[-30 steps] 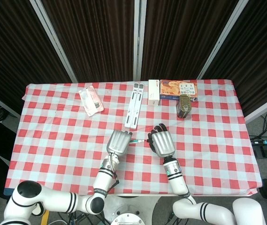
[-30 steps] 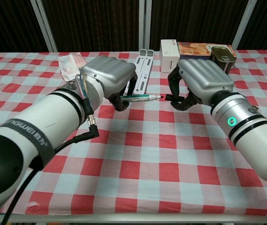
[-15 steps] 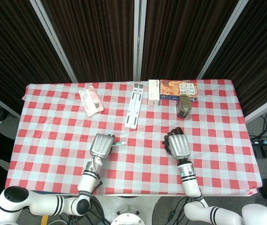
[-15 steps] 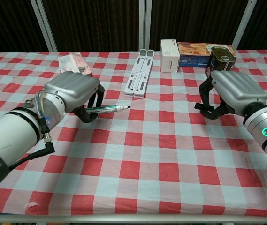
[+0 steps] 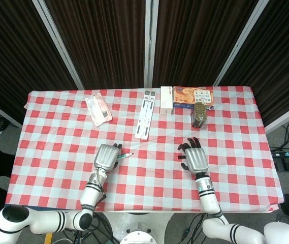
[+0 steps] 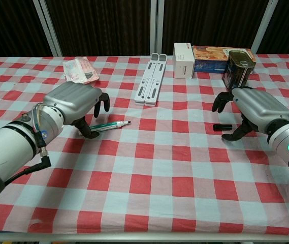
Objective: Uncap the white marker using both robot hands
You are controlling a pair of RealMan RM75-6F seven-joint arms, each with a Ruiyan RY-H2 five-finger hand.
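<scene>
The white marker point(image 6: 109, 124) lies uncapped on the checked cloth, its dark tip pointing right; in the head view the marker point(image 5: 124, 154) pokes out from the right of my left hand. My left hand point(image 6: 73, 104) hovers over its left end with fingers lifted and spread, gripping nothing. The black cap point(image 6: 220, 127) lies on the cloth by itself. My right hand point(image 6: 256, 109) stands just right of the cap, fingers apart and empty. In the head view, my left hand point(image 5: 106, 156) and right hand point(image 5: 196, 158) are far apart.
At the back of the table are a white folding stand point(image 6: 151, 77), a white box point(image 6: 184, 60), an orange carton point(image 6: 210, 52) and a tin can point(image 6: 238, 66). A plastic packet point(image 6: 81, 70) lies at the back left.
Both hands moved apart and lowered to the table. My left hand let the marker down and opened; my right hand released the cap onto the cloth and spread its fingers.
</scene>
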